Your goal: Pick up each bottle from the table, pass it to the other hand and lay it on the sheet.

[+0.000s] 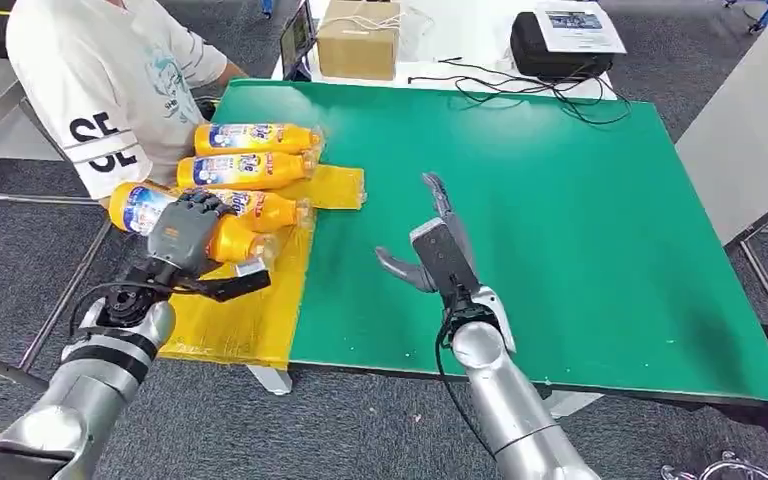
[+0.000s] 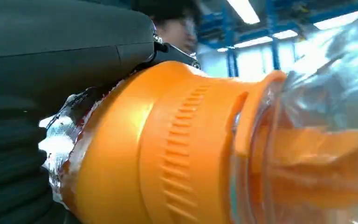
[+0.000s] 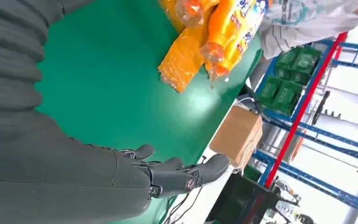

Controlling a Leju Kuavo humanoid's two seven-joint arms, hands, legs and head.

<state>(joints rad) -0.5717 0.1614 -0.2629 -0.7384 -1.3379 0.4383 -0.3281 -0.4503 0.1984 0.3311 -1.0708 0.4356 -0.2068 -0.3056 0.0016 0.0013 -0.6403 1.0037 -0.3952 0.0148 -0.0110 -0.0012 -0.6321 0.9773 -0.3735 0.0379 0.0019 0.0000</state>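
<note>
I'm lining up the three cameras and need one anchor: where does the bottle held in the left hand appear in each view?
Head view: the held bottle lies under the left hand, over the yellow sheet at the table's left edge.
Left wrist view: the bottle's orange cap end takes up much of the picture, close up.
Right wrist view: I cannot tell it apart among the bottles at the picture's top.
Shared landmark: the yellow sheet.
</note>
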